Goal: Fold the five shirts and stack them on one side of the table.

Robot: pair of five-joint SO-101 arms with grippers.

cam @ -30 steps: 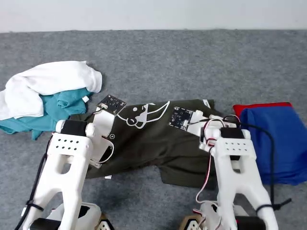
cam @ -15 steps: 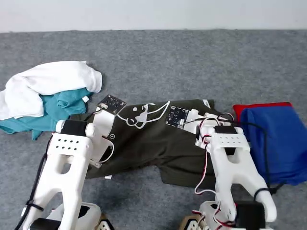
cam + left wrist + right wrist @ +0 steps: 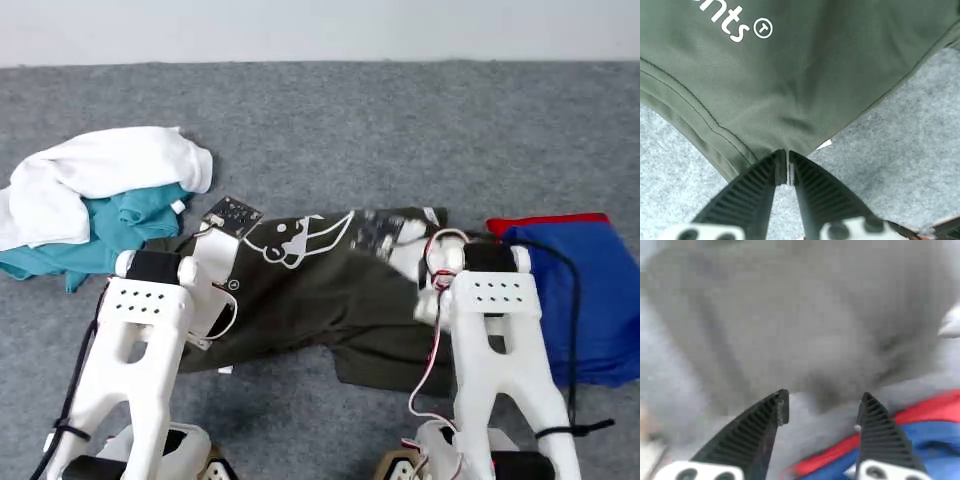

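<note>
A dark green shirt (image 3: pixel 330 300) with white print lies spread across the middle of the grey table, between the two white arms. My left gripper (image 3: pixel 787 167) is shut on the hem of the dark green shirt (image 3: pixel 790 80) at its left side. My right gripper (image 3: pixel 822 407) stands open above the shirt's right edge, near the red shirt (image 3: pixel 840 455) and blue shirt (image 3: pixel 910 455). A folded blue shirt (image 3: pixel 585 300) rests on a red shirt (image 3: pixel 545 222) at the right. A white shirt (image 3: pixel 100 175) is heaped over a teal shirt (image 3: pixel 110 235) at the left.
The grey carpeted table surface (image 3: pixel 330 130) stretches open behind the shirts up to the pale wall. Both arm bases (image 3: pixel 130 400) stand at the near edge, with cables hanging off the right arm (image 3: pixel 500 360).
The right arm's wrist has risen and shifted a little over the green shirt's right edge, and its gripper has opened. The left arm and the shirts have stayed put.
</note>
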